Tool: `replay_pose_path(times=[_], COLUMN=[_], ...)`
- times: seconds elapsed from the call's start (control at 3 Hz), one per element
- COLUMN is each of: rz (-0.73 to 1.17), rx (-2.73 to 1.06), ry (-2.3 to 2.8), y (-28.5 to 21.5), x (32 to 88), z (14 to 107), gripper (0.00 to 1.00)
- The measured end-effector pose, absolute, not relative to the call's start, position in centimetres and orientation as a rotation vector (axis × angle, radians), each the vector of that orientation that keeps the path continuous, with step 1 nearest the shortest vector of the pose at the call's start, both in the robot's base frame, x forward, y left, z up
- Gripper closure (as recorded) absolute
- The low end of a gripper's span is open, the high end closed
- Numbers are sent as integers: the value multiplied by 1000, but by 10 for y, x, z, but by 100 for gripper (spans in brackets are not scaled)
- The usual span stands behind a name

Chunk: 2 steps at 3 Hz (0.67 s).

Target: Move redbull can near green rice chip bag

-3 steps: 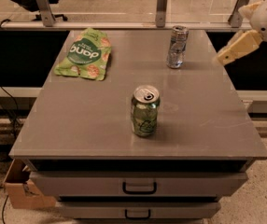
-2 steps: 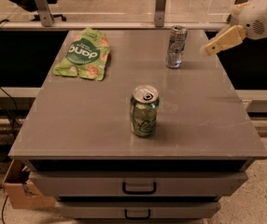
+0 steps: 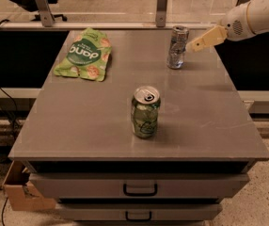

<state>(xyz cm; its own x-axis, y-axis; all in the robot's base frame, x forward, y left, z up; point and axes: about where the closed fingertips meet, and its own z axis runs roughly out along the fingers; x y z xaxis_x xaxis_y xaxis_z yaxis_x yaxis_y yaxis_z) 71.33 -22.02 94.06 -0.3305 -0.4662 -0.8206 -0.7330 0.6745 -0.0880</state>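
Nearest, at the centre of the table (image 3: 78,126), stands a green soda can (image 3: 145,113). Back at one o'clock the redbull can (image 3: 177,48) stands upright, the gripper (image 3: 194,44) just at its three o'clock side, its spread impossible to tell. The green rice chip bag (image 3: 84,55) lies at eleven o'clock, well apart. Likely the reach step; next comes closing on the can.

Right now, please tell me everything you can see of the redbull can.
The redbull can is slim and tall, shiny silver-and-blue metal with a silver top. It stands upright on the grey table, in the far right part, apart from the green rice chip bag and the wider green can. The gripper is at its right side, level with its upper half; whether it touches the can cannot be told.
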Motion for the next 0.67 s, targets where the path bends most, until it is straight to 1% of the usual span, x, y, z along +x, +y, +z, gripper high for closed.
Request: replay_pose_path(times=[0.67], rz=[489], rx=[-942], ry=[2030], y=[-184], x=[728], z=[921], gripper=[0])
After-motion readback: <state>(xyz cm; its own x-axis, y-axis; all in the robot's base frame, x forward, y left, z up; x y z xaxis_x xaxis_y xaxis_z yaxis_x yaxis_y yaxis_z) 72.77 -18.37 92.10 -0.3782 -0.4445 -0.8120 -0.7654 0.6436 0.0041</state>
